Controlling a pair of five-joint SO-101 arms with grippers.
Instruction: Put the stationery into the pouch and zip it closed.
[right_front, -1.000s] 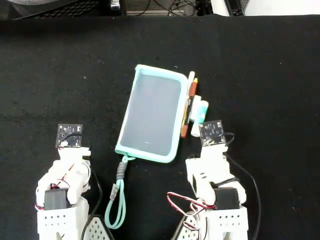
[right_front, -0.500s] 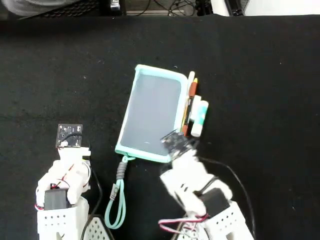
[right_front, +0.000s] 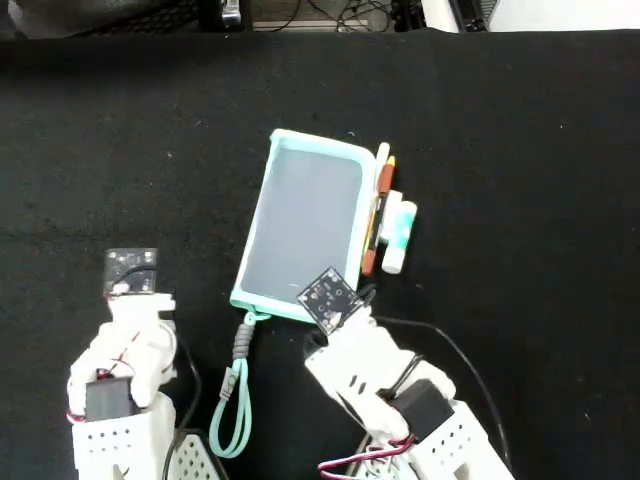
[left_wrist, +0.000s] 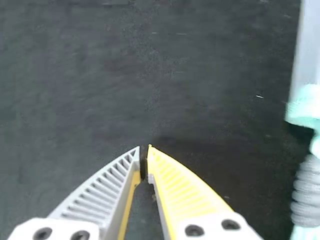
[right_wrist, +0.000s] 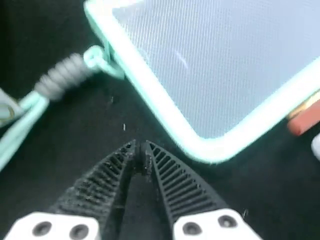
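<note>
The right tool (right_wrist: 140, 146) has swung leftward, pressed together, just short of the pouch (right_wrist: 215, 65).

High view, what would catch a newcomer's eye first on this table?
The mint-edged pouch lying flat in the middle stands out against the black table, with the pens lined up along its right edge, outside it. The right gripper, its fingers shut, sits just off the pouch's near corner, close to the looped strap.
</note>
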